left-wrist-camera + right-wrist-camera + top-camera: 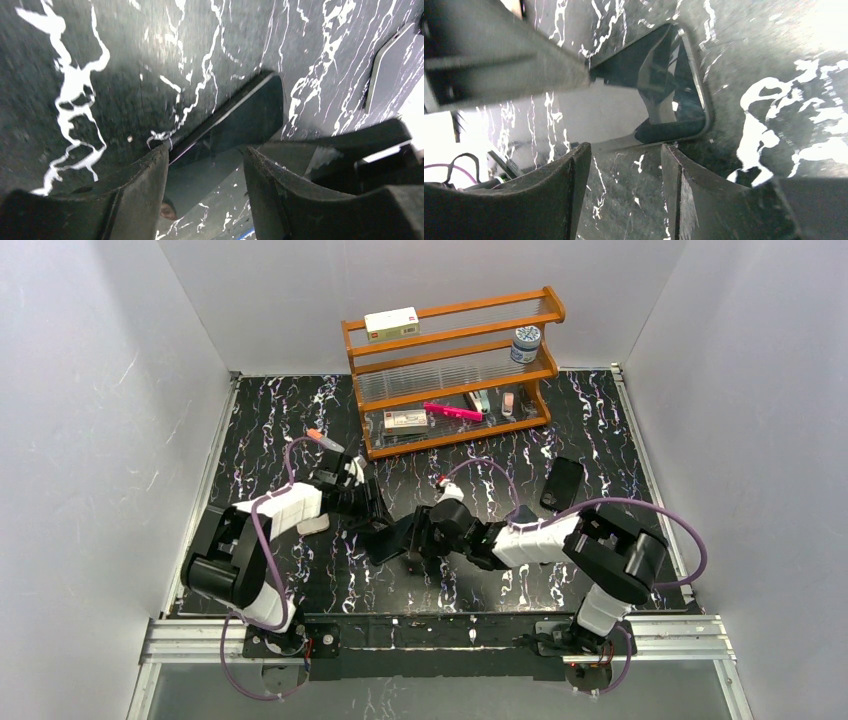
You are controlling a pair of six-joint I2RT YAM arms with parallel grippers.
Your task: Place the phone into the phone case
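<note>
Both arms are crowded at mid-table, grippers nose to nose on the phone (pixel 240 115). Left gripper (pixel 206 150): jaws abt half open, one either side of the phone, one pad touching its pale rim. Can't tell if it's actually clamped. Right gripper (pixel 621 146): jaws also part open, tips right at the phone's near edge. Grip or no grip, can't tell. The phone looks tilted, its glossy screen throwing reflections.

Another dark item (pixel 563 483) lies flat on the table (pixel 600 420) off to the right, well apart from the phone, w/ the right arm (pixel 540 538) stretched across between them. A small pale slab (pixel 313 525) sits just beside the left arm (pixel 290 508). The wooden rack (pixel 350 360) at the back holds a box (pixel 391 324) up top, a jar (pixel 526 344) and a pink item (pixel 452 411) lower down, all well apart from the grippers. Purple cables (pixel 690 540) loop off both arms.
</note>
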